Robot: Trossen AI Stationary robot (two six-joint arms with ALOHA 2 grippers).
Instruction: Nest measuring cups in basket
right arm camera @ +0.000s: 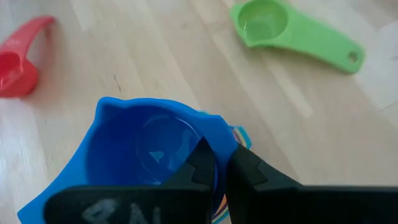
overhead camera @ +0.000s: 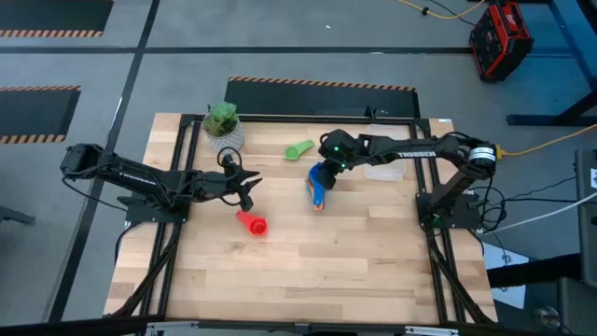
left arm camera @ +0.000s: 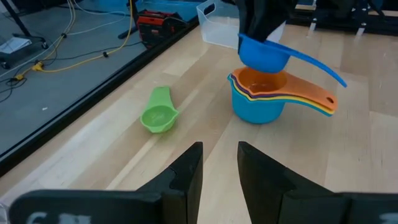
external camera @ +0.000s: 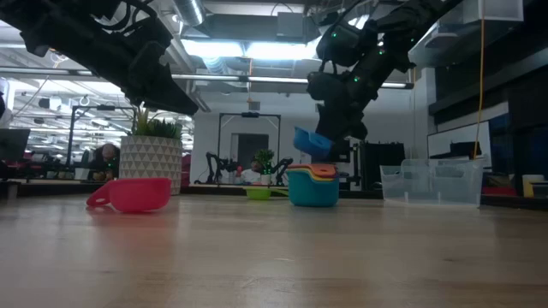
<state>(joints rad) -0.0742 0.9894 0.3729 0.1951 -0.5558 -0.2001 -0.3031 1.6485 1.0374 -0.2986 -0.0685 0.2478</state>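
A: Where is the right claw [overhead camera: 324, 174]?

B: Centre of the high view, slightly right. It is clamped on the rim of a blue measuring cup [left arm camera: 264, 53], holding it in the air just above the nested stack [left arm camera: 258, 99], not touching it as far as the low view shows.

A: What is in that stack?

B: A larger light-blue cup at the bottom, with orange on top and thin yellow and purple rims between, handles fanned to the right in the left wrist picture. It stands on the worktop [overhead camera: 308, 271] directly under the held cup.

A: And the other cups?

B: A green cup [overhead camera: 300, 149] lies alone above and left of the stack in the high view. A red cup [overhead camera: 252, 223] lies left of centre, just below the left claw [overhead camera: 245, 191].

A: Is the left claw holding anything?

B: No. Its fingers [left arm camera: 186, 174] stand partly apart with nothing between them, above the worktop.

A: The basket?

B: The clear basket [overhead camera: 384, 171] sits right of the stack, partly under the right arm, with no cup inside that I can see.

A: Anything else?

B: A potted plant [overhead camera: 223, 123] at the upper left of the worktop.
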